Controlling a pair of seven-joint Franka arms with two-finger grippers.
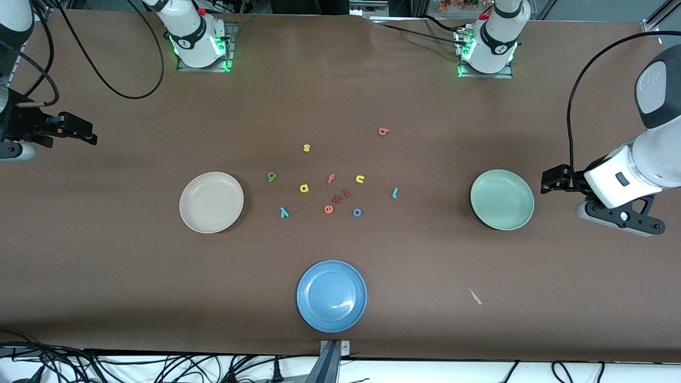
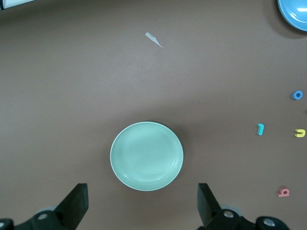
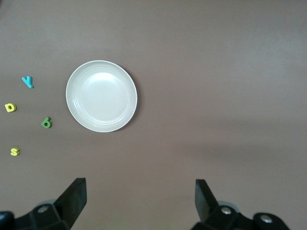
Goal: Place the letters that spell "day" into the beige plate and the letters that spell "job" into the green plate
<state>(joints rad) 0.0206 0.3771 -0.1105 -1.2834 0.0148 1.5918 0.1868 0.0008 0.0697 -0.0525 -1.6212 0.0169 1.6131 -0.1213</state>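
The beige plate (image 1: 212, 202) (image 3: 101, 96) lies bare toward the right arm's end, the green plate (image 1: 502, 199) (image 2: 147, 156) bare toward the left arm's end. Between them lie the green d (image 1: 272, 176) (image 3: 46, 122), yellow a (image 1: 304, 188) (image 3: 10, 107), teal y (image 1: 284, 213) (image 3: 28, 82), teal j (image 1: 395, 192) (image 2: 260, 129), blue o (image 1: 357, 212) (image 2: 298, 95) and pink b (image 1: 383, 131) (image 2: 284, 192). My left gripper (image 1: 553, 180) (image 2: 143, 191) hangs open over bare table beside the green plate. Open too, my right gripper (image 1: 80, 130) (image 3: 140, 189) is over the table's end past the beige plate.
A blue plate (image 1: 331, 296) sits near the front edge. Other letters lie among the task's: yellow s (image 1: 306, 148), red f (image 1: 331, 178), yellow u (image 1: 360, 179), orange e (image 1: 329, 209). A scrap of tape (image 1: 475, 297) lies between the blue and green plates.
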